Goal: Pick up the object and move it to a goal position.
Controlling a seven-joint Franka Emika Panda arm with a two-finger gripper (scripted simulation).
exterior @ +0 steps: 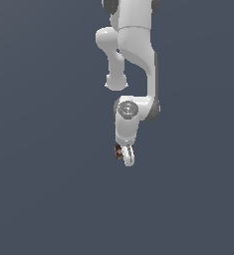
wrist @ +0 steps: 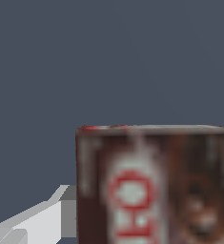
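Wrist view fills its lower half with the object (wrist: pixel 154 186), a dark-brown box whose red-and-white label faces the camera, its printed lettering running along the box's length toward the lens. One white finger (wrist: pixel 35 221) of the gripper lies against the box's side edge; the opposite finger is out of frame, so the jaws appear to be closed on the box, though only one contact shows.

From the exterior view, the arm (exterior: pixel 136 55) hangs down from the upper edge and the gripper (exterior: pixel 126 155) points downward. Only a sliver of the object (exterior: pixel 119 151) peeks out at the exterior view's left of the gripper. The label cannot be read from that camera. The background is a plain grey-blue surface in both views.
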